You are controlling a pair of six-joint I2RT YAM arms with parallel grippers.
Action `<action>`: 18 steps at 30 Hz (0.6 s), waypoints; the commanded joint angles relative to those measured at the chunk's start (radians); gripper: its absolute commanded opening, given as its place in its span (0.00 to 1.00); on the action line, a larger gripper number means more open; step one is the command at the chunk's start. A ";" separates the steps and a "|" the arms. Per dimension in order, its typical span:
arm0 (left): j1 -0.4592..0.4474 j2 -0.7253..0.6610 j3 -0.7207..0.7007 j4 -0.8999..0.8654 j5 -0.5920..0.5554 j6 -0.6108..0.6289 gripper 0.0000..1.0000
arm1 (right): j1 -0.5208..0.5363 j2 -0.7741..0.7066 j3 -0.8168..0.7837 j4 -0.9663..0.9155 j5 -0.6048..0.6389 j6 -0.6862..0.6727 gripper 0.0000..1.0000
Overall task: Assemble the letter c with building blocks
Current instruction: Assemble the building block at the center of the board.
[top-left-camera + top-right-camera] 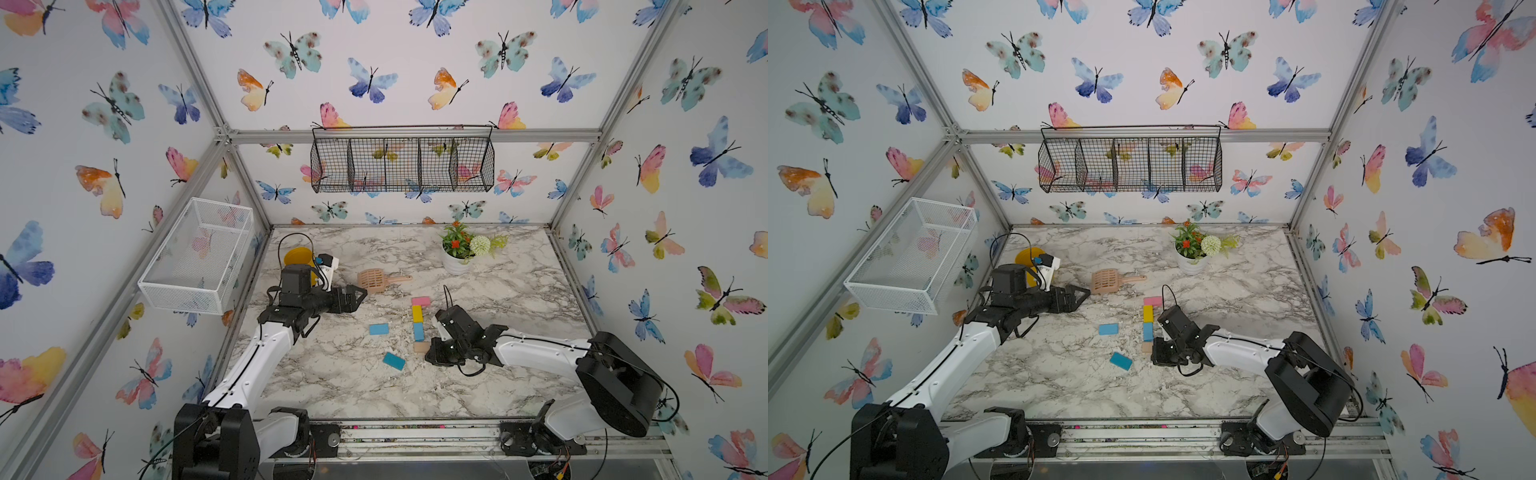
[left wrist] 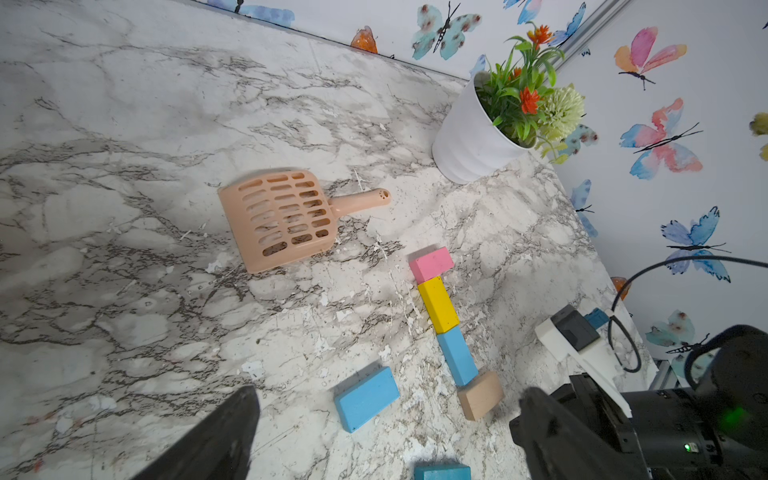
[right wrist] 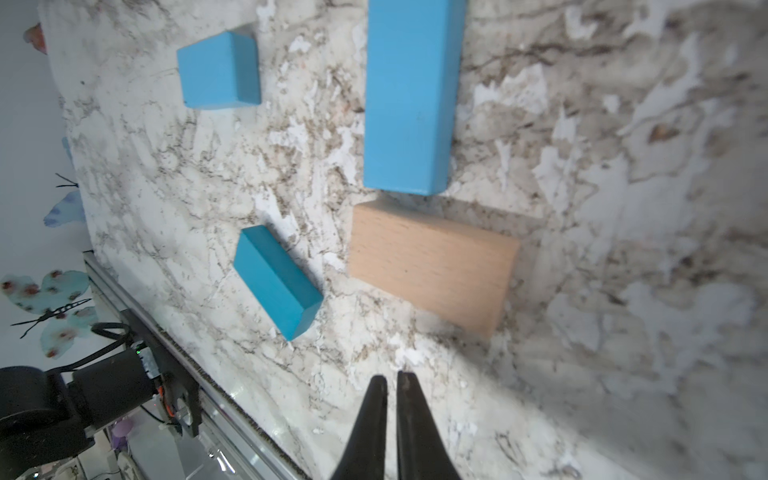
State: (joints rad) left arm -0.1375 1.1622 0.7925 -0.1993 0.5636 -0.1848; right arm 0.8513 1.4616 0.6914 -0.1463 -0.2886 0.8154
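Right fingers (image 3: 370, 419) barely apart, left fingers (image 2: 224, 436) wide, both empty. Teal rectangular block (image 3: 277, 282) lies flat on marble surface (image 3: 623, 199) near tan wooden block (image 3: 432, 266). Likely light, rigid, slick: pinch long sides.

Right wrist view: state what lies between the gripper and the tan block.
Only bare marble separates the right gripper and the tan block, per the right wrist view.
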 commanded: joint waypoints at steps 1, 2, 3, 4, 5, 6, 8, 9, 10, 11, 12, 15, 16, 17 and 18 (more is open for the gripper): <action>-0.003 -0.016 -0.010 0.001 -0.007 0.006 0.98 | -0.004 -0.048 0.017 -0.065 -0.009 -0.081 0.21; -0.016 -0.022 -0.012 0.001 -0.025 0.014 0.98 | -0.005 -0.053 0.030 -0.081 -0.010 -0.096 0.24; -0.038 -0.029 -0.011 -0.004 -0.054 0.025 0.98 | -0.004 -0.056 0.043 -0.092 -0.012 -0.111 0.28; -0.059 -0.036 -0.008 -0.020 -0.070 0.033 0.98 | -0.004 -0.059 0.053 -0.104 -0.011 -0.122 0.32; -0.069 -0.047 -0.002 -0.041 -0.114 0.028 0.98 | -0.004 -0.064 0.066 -0.123 0.002 -0.131 0.35; -0.071 -0.060 -0.003 -0.057 -0.112 0.007 0.98 | -0.005 -0.069 0.074 -0.142 0.022 -0.130 0.36; -0.072 -0.097 -0.018 -0.077 -0.123 -0.038 0.98 | -0.004 -0.084 0.074 -0.152 0.056 -0.121 0.37; -0.073 -0.122 -0.029 -0.087 -0.131 -0.059 0.98 | -0.004 -0.089 0.067 -0.139 0.056 -0.115 0.38; -0.074 -0.143 -0.038 -0.095 -0.133 -0.076 0.98 | -0.003 -0.092 0.062 -0.121 0.048 -0.113 0.38; -0.077 -0.175 -0.050 -0.102 -0.138 -0.096 0.99 | -0.004 -0.088 0.055 -0.098 0.028 -0.108 0.38; -0.083 -0.200 -0.064 -0.107 -0.151 -0.111 0.99 | -0.004 -0.082 0.047 -0.078 0.006 -0.103 0.37; -0.116 -0.250 -0.101 -0.109 -0.184 -0.123 0.98 | -0.005 -0.052 0.033 -0.036 -0.036 -0.097 0.34; -0.121 -0.252 -0.109 -0.108 -0.186 -0.116 0.99 | -0.004 -0.045 0.023 -0.021 -0.037 -0.091 0.34; -0.124 -0.252 -0.116 -0.110 -0.181 -0.106 0.99 | -0.004 -0.038 0.014 -0.001 -0.039 -0.083 0.34; -0.123 -0.247 -0.122 -0.111 -0.179 -0.089 0.99 | -0.004 -0.027 0.006 0.024 -0.051 -0.077 0.34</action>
State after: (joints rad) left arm -0.2516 0.9150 0.6922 -0.2794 0.4141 -0.2779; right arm 0.8513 1.4075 0.7265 -0.1753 -0.3038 0.7246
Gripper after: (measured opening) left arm 0.989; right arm 0.345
